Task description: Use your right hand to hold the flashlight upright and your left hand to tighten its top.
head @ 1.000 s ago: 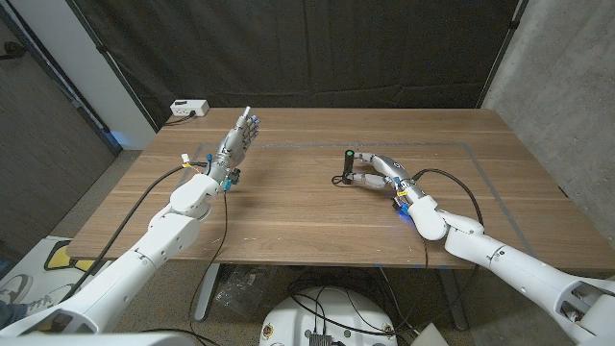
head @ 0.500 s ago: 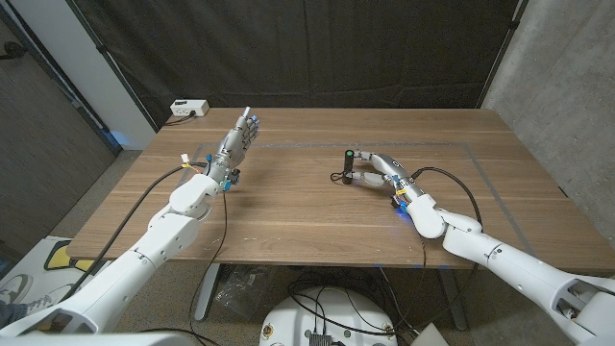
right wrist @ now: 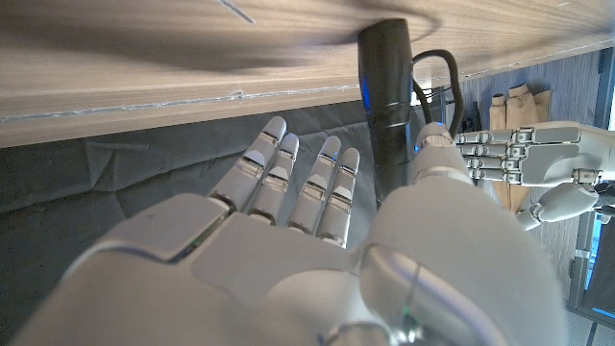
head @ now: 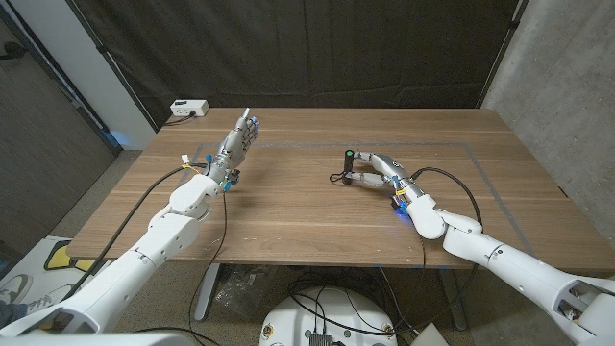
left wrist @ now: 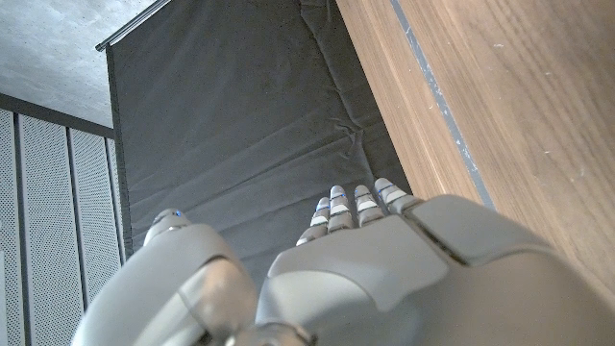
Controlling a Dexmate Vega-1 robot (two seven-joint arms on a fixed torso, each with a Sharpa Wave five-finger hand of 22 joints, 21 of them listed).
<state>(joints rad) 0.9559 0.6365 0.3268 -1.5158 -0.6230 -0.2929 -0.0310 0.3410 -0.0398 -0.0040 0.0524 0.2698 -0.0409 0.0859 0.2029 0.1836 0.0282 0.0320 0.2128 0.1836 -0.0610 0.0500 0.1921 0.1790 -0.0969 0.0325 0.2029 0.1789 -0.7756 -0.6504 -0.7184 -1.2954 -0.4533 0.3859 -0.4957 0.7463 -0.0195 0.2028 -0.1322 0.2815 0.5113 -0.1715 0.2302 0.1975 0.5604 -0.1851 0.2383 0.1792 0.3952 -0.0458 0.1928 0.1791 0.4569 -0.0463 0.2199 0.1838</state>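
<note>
A black flashlight with a green-lit top stands upright on the wooden table, right of the middle. My right hand reaches around it from the right. The flashlight stands between the thumb and the straight fingers, which are not closed on it; whether the thumb touches it I cannot tell. My left hand is raised over the table's far left part with its fingers extended and nothing in it, well apart from the flashlight.
A white box sits at the table's back left corner. A thin taped outline marks a rectangle on the tabletop. A black cord loop hangs from the flashlight. A black curtain hangs behind the table.
</note>
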